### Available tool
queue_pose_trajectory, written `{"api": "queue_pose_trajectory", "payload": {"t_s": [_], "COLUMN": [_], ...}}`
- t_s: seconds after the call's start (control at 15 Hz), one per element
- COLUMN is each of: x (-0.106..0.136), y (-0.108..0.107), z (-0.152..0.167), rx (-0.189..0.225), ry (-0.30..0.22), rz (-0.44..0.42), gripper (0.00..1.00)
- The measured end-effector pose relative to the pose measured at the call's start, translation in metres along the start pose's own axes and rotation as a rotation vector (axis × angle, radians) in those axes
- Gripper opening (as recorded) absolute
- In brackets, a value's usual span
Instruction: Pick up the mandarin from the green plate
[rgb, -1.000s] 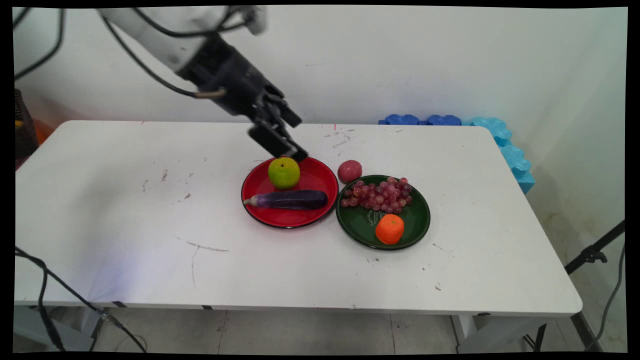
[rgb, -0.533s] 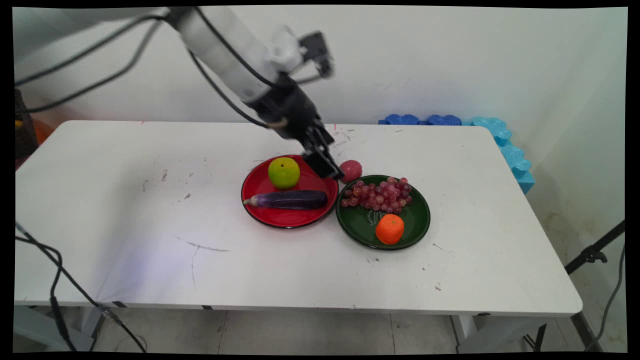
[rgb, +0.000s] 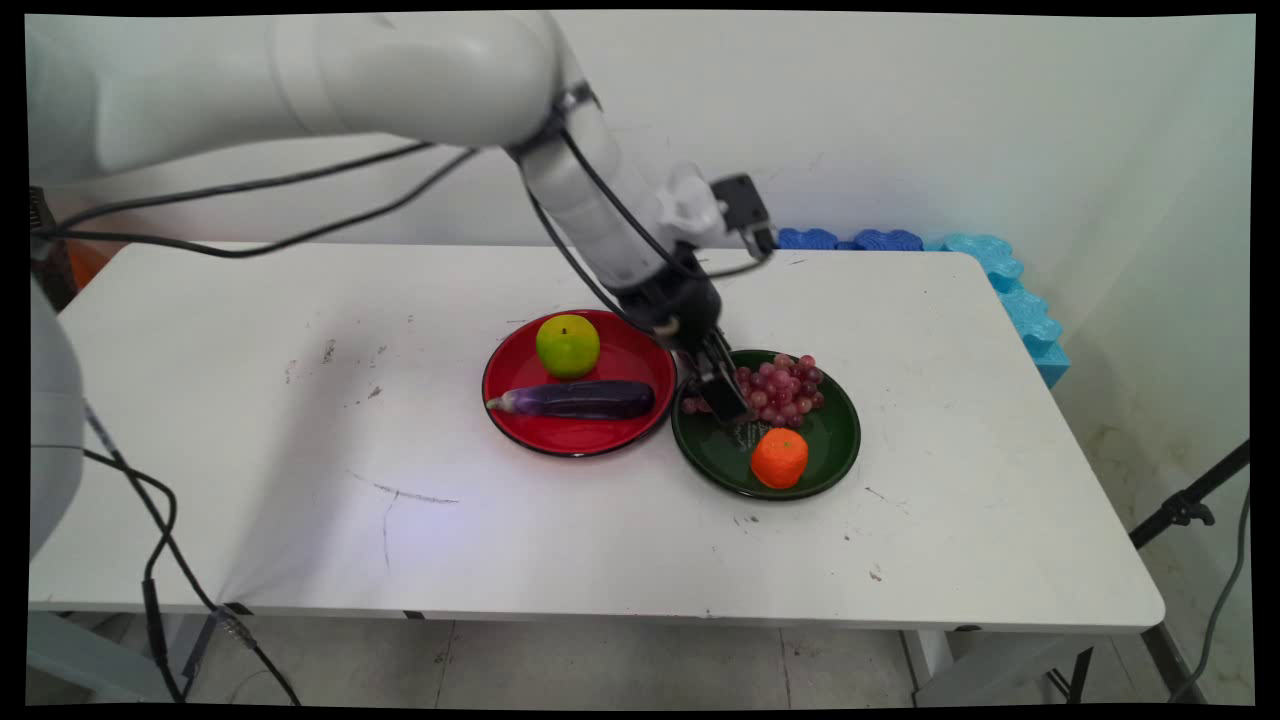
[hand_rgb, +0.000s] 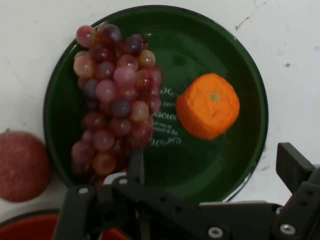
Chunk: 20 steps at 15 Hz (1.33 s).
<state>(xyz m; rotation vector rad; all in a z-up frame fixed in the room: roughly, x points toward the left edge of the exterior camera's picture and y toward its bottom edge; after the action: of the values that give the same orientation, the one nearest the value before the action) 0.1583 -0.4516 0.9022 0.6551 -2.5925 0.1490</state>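
Green plate (hand_rgb: 240, 70): 1 grape bunch (hand_rgb: 115, 95), 1 orange (hand_rgb: 207, 106)

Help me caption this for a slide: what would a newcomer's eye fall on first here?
Probably the white arm reaching down from the upper left, its black tool low over the green plate, beside the bunch of red grapes. An orange fruit lies at that plate's near side. To its left, a red plate holds a green apple and a purple eggplant.

the green plate (hand_rgb: 250, 90) is glossy and smooth, the red plate (rgb: 640, 355) too. the grapes (hand_rgb: 117, 95) look shiny, the orange (hand_rgb: 207, 106) matt. the table (rgb: 300, 480) is matt and scuffed.
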Motion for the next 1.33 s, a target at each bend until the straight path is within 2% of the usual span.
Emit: {"api": "queue_pose_trajectory", "payload": {"t_s": [0.33,0.67,1.2,1.27,1.33], "x": [0.012,0.016,0.018,0.018,0.019], "y": [0.009,0.017,0.023,0.024,0.025], "z": [0.046,0.080,0.113,0.115,0.118], "rx": [-0.014,-0.001,0.017,0.017,0.017], "ry": [-0.021,-0.028,-0.017,-0.015,-0.013], "rz": [0.002,-0.002,-0.013,-0.011,-0.008], "gripper": [1.00,1.00,1.00,0.00,0.00]}}
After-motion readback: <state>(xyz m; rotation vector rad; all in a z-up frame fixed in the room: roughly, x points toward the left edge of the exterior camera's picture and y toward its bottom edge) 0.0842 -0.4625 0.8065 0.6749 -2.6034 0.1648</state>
